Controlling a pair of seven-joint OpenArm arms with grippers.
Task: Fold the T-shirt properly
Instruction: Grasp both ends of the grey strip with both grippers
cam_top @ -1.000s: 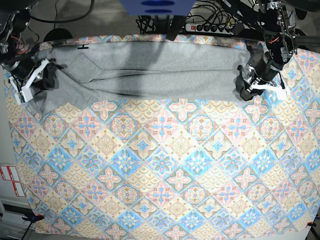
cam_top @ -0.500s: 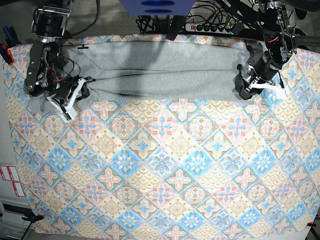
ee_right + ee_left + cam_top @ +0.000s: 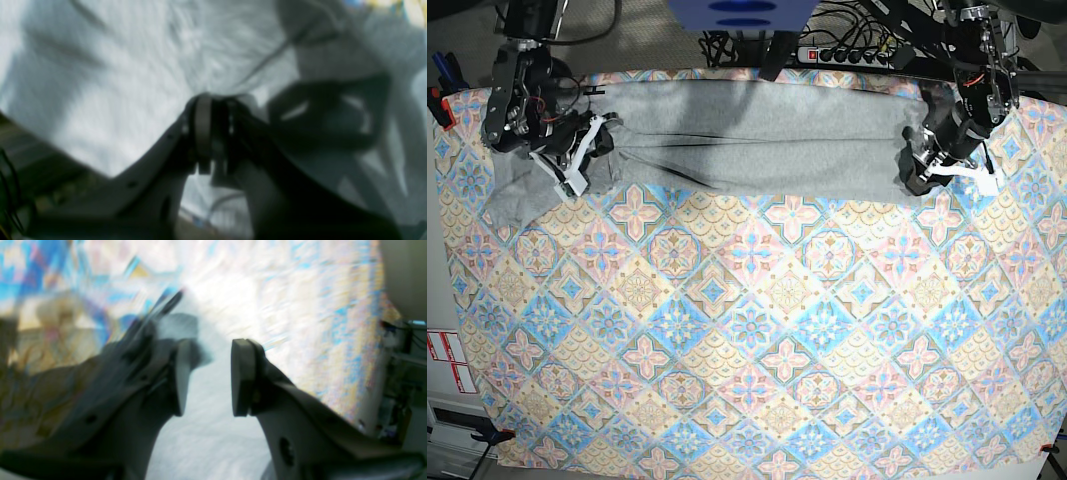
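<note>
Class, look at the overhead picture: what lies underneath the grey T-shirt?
The T-shirt lies on the patterned tablecloth, which shows all around it. The cloth directly beneath the shirt is covered, so nothing else under it can be seen.

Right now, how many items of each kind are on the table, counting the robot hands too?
T-shirt: 1
Tablecloth: 1
Robot hands: 2, left hand and right hand
Total: 4

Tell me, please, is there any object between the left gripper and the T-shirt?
Nothing visible. The left gripper is open directly over the T-shirt, with only grey cloth between its pads. The right gripper is already shut on the T-shirt.
</note>
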